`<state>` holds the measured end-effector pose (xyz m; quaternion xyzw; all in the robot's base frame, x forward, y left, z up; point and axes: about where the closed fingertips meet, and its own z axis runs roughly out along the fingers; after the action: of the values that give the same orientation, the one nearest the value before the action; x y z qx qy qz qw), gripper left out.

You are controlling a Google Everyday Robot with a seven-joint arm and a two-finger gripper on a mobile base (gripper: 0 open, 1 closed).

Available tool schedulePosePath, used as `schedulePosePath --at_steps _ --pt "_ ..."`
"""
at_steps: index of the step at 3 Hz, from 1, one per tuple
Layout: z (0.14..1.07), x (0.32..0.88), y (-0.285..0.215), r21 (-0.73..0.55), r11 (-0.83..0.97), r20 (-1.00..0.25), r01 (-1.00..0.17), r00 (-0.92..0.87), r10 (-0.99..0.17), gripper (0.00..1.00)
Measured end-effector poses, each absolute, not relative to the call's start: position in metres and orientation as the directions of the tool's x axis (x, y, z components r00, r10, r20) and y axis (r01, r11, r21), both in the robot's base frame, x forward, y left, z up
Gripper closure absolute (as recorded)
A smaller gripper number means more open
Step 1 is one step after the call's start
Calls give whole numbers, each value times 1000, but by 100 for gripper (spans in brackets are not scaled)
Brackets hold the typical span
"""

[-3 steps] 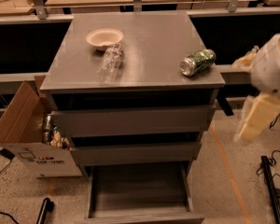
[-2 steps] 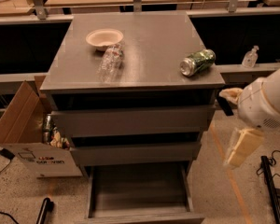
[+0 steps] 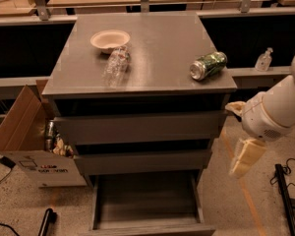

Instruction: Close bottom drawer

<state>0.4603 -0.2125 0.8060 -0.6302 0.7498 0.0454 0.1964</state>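
Bottom drawer [image 3: 147,205] is pulled well out of the grey cabinet [image 3: 137,127]. Its shallow box is open to view and its flat front sits at the lower edge of the camera view. The two upper drawers look closed or nearly so.

The arm [image 3: 280,107] comes in from the right edge, with its white segment angled down and to the left towards the cabinet's right side. The claw [image 3: 246,156] hangs off its lower end and points left and down towards the cabinet. It's just right of the cabinet, about level with the middle drawer, above and to the right of the bottom drawer. It touches neither. We can't tell how far open it is, and we see nothing in its hold.

On the worktop [image 3: 162,43]:
- a paper bowl [image 3: 109,39] at back left
- a clear plastic bottle [image 3: 116,65] on its side, just in front of the bowl
- a green can [image 3: 208,65] on its side, near the right front corner

An open cardboard box [image 3: 29,141] sits on the floor against the cabinet's left side.
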Motion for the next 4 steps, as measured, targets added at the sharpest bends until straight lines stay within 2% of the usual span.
schedulePosePath --at_steps 1,2,3,4 --pt "721 459 -211 -72 183 -422 -980 -137 -896 0" --pt "646 452 -221 -82 161 -512 -984 -97 -853 0" --pt "622 450 -228 -106 118 -524 -987 -45 -851 0" --pt "615 453 -227 -79 110 -523 -991 -53 -851 0"
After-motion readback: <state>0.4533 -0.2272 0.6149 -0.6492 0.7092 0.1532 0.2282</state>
